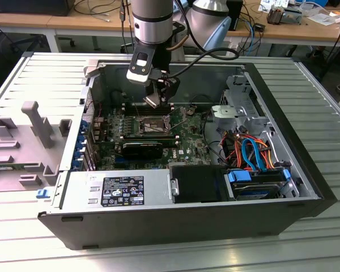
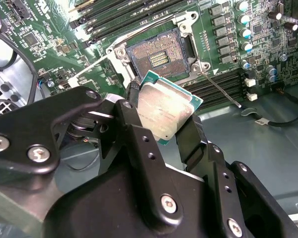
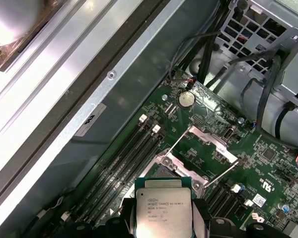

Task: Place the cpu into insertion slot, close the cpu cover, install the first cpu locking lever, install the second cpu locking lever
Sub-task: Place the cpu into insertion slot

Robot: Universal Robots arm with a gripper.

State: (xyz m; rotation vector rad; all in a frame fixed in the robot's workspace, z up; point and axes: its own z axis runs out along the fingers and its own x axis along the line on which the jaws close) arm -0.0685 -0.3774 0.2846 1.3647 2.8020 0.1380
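Gripping the cpu (image 2: 164,106) in the pincer (image 2: 161,121), clamped tight on two opposite edges, silver top turned toward the cameras in both wrist views. Hanging inside the open computer case (image 1: 306,170) set mid-way along the slatted metal counter (image 1: 328,85), close to the case's back wall, over the green motherboard (image 1: 190,141). Held slightly tilted just above the insertion slot (image 2: 156,57), apart from it. Underneath: open socket with bare contacts showing, cpu cover (image 3: 213,141) folded back beside it, thin metal levers (image 2: 221,91) standing off the rim.

Silver-grey cpu (image 2: 165,110) w/ teal edge, black fingers (image 2: 144,148), green board (image 2: 54,64).
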